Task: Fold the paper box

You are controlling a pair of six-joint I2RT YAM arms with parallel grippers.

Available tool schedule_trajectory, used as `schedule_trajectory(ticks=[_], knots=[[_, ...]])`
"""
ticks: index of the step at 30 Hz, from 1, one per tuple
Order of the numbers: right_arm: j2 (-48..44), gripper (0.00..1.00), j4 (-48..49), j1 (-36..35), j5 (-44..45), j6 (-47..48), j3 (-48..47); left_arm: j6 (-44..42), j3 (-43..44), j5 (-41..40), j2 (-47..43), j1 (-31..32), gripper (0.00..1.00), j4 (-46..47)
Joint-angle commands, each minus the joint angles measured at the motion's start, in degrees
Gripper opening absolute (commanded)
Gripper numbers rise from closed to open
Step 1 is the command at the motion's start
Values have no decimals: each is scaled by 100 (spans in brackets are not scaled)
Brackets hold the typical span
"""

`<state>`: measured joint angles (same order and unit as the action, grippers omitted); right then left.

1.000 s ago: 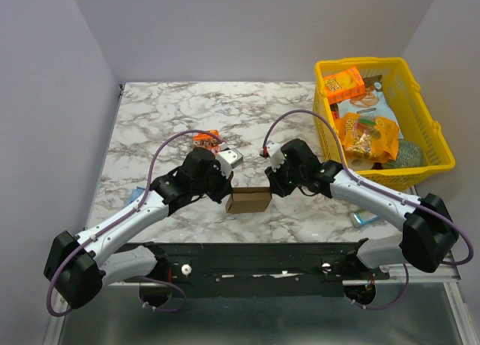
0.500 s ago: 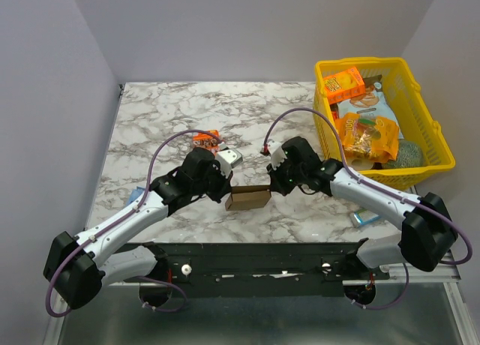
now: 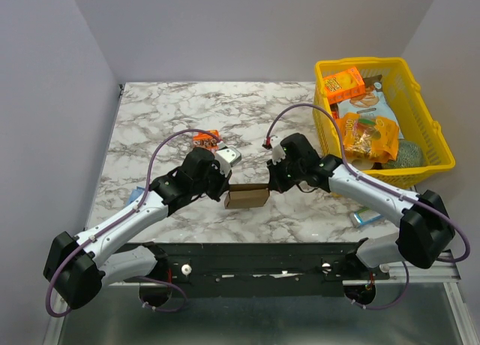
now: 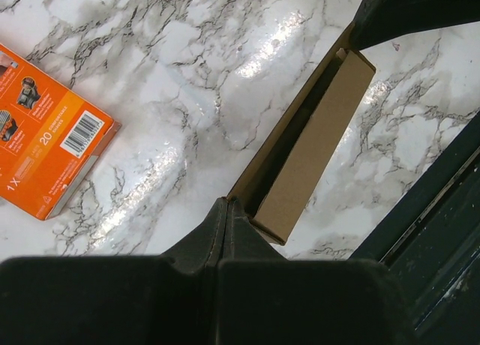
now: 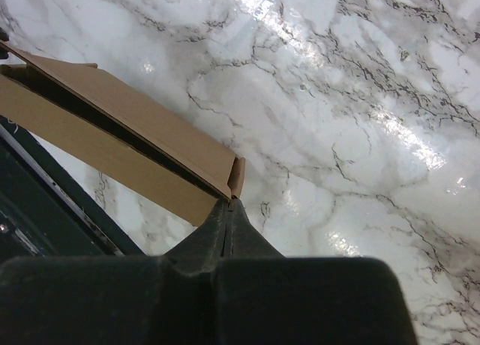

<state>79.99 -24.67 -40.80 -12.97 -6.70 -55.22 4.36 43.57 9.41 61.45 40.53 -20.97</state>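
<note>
Top view: the paper box [image 3: 247, 198] is held above the marble table [image 3: 165, 112] between both wrists, which hide the fingertips. It sits slightly farther back than a second ago.

Left wrist: the left gripper [image 4: 226, 205] is pressed together at the box's end (a pinch is unclear).

Right wrist: the right gripper [image 5: 229, 205] is likewise pressed together, touching the end flap.

The left arm [image 3: 124, 225] and the right arm [image 3: 371, 195] look alike: smooth white link shells between bulky black joint housings, each trailed by a thin purple cable [image 3: 161, 154]. The left end effector [image 4: 227, 202] and right end effector [image 5: 231, 202] are matte black, with flat fingers [image 4: 199, 244] tapering to a narrow wedge. Both bases sit on a black rail [image 3: 255, 271].
</note>
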Motion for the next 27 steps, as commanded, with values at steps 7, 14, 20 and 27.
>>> schedule_trajectory(ticks=[7, 14, 20, 27], knots=[[140, 1, 137, -165, 181, -727, -349, 109, 37, -115, 165, 60, 0, 23], [-272, 41, 93, -192, 401, -28, -147, -40, -33, 313, 26, 60, 0, 75], [-1309, 77, 453, -192, -335, 1545, 327, -243, -77, 860, -150, 60, 0, 128], [-1433, 88, 805, -499, -997, 2427, 626, -357, -130, 1467, -309, 51, 0, 216]])
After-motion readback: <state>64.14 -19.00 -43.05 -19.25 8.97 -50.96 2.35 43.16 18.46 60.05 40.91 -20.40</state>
